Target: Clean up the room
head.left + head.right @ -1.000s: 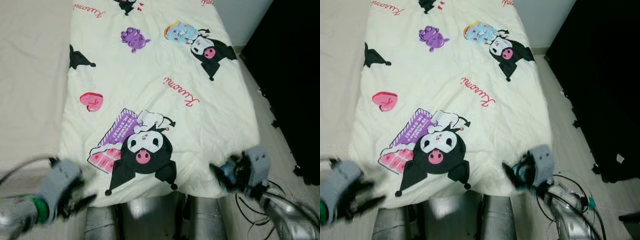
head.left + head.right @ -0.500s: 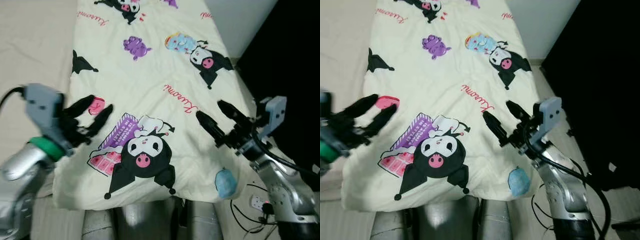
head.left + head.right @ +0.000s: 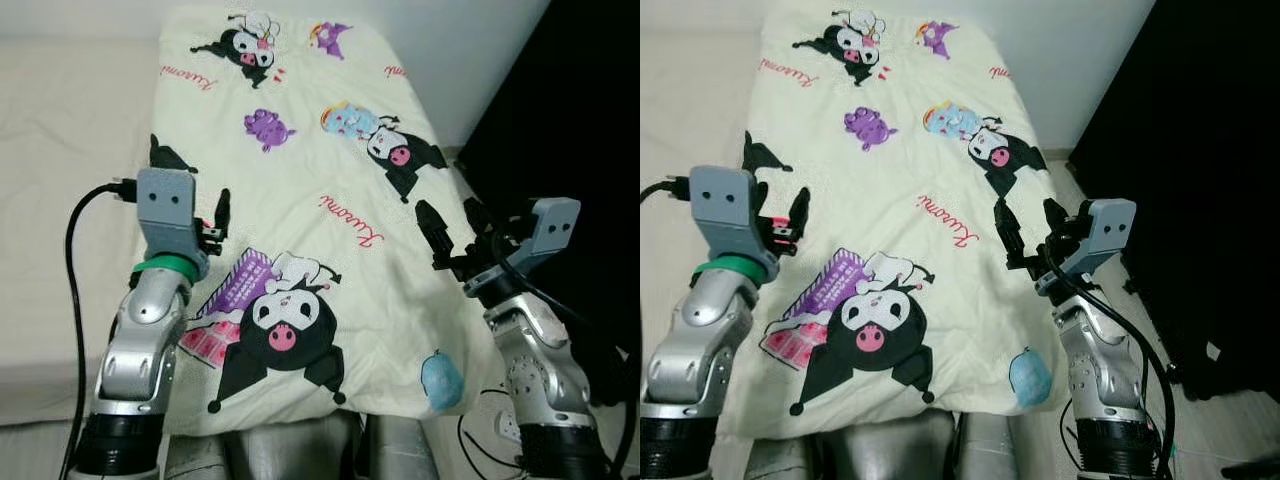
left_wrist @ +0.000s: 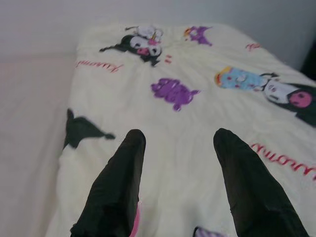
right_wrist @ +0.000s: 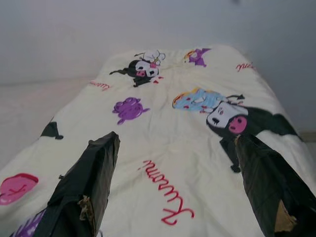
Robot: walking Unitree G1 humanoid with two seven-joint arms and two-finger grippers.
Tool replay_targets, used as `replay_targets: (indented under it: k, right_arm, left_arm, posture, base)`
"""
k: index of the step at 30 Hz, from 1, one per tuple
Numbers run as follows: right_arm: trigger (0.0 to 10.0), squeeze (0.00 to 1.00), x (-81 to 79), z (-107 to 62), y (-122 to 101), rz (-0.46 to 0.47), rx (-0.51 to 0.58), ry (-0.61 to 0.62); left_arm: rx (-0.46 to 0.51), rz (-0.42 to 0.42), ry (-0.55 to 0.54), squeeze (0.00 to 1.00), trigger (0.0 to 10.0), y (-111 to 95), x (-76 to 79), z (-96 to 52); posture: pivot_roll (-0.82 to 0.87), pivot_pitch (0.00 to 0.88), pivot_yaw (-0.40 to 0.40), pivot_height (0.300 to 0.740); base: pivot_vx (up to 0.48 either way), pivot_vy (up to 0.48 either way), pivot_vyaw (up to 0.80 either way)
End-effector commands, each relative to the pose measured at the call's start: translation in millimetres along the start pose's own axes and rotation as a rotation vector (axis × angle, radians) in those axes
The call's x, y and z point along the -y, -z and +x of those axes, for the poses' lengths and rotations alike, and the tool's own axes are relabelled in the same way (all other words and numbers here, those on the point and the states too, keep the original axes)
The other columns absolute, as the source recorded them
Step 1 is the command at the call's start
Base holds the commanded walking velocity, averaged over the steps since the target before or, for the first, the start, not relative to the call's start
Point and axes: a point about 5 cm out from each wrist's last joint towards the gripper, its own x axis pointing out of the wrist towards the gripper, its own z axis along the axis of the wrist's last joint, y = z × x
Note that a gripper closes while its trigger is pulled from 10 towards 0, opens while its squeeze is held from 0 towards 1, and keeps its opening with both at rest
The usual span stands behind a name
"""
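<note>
1. Left claw and right claw, fingers apart, hover over the cartoon-print quilt.
2. Quilt's long axis runs away from both; each claw flanks one long edge, equally near.

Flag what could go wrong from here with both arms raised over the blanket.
1. The left end effector and right end effector hover open over the cartoon blanket, holding nothing; a pinch at mid-cloth would likely bunch it rather than straighten it.
2. The blanket's near right corner droops off the bed toward cables on the floor; pulling there might snag them.
</note>
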Motion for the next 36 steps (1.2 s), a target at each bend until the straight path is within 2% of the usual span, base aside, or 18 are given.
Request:
replay_targets:
  k: [1, 7, 23, 36]
  right_arm:
    - [10.0, 0.00, 2.6, -0.7, 3.3, -0.015, -0.012, 0.004]
    - [10.0, 0.00, 5.4, 0.4, 8.7, -0.033, -0.019, 0.015]
    - [10.0, 0.00, 12.5, -1.3, 12.2, -0.050, -0.032, 0.029]
    - [10.0, 0.00, 1.9, 3.2, 18.0, -0.061, -0.040, 0.013]
  left_arm:
    - [0.006, 0.027, 0.017, 0.00, 10.0, 2.4, 4.9, 0.5]
    - [0.022, 0.056, 0.019, 0.00, 10.0, 9.0, 13.6, 4.5]
    - [0.011, 0.022, 0.081, 0.00, 10.0, 8.1, 27.7, 10.0]
    - [0.034, -0.010, 0.142, 0.00, 10.0, 0.4, 35.4, 12.2]
  posture:
    - [-0.02, 0.000, -0.045, 0.645]
    - [-0.03, 0.000, -0.047, 0.665]
    - [-0.03, 0.000, -0.041, 0.709]
    - [-0.03, 0.000, -0.028, 0.714]
  base:
    - [0.000, 0.000, 0.00]
    - [0.000, 0.000, 0.00]
    - [0.000, 0.000, 0.00]
    - [0.000, 0.000, 0.00]
